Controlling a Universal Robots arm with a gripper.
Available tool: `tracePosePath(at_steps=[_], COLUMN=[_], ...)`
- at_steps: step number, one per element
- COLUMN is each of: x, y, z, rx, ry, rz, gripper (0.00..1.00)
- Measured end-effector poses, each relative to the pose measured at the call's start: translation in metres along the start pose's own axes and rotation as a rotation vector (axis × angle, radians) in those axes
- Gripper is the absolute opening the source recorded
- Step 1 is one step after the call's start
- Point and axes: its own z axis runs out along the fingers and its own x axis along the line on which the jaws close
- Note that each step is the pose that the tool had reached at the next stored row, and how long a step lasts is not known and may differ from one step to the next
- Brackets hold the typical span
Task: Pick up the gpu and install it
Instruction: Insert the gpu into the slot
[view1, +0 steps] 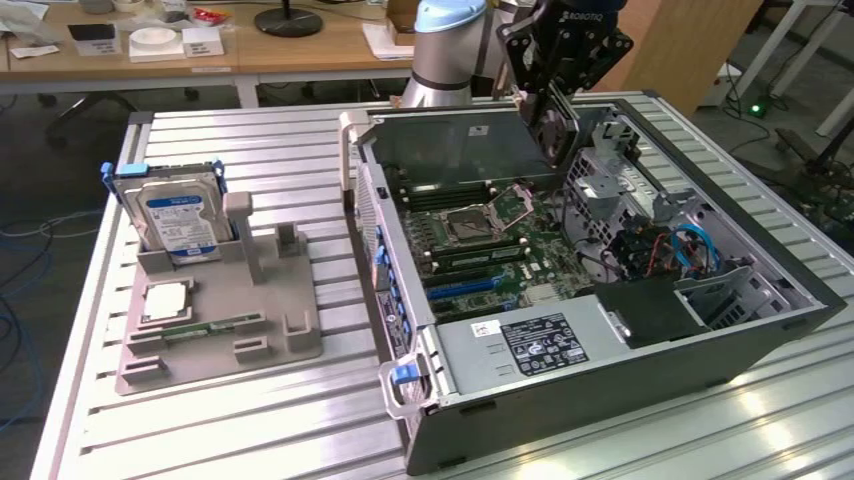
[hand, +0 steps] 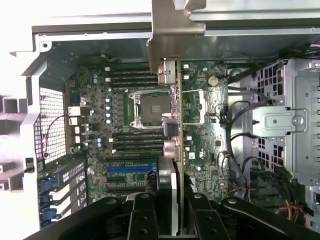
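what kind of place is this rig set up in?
Likely a robotics lab: a ribbed aluminium table carries an open dark computer tower case and a grey plastic parts holder, with wooden desks behind. The claw grips a dark gpu card above its motherboard.

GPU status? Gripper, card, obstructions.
Gripper shut on the gpu. Card held edge-on above the motherboard in the open case, not seated. Nothing visible between card and board.

Silver hard drive (view1: 180, 222) stood upright in grey holder (view1: 287, 345) on ribbed bench (view1: 240, 430); processor chip (view1: 163, 300) lay flat on the holder's base, narrow memory stick stood on its long edge in the slots.
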Motion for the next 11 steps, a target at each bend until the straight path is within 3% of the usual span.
tracePosePath(at_steps=[11], x=[-0.0001], y=[-0.0001], z=[0.0000], rx=[0.0003], ry=[0.0060], rz=[-0.138], gripper=[0.28])
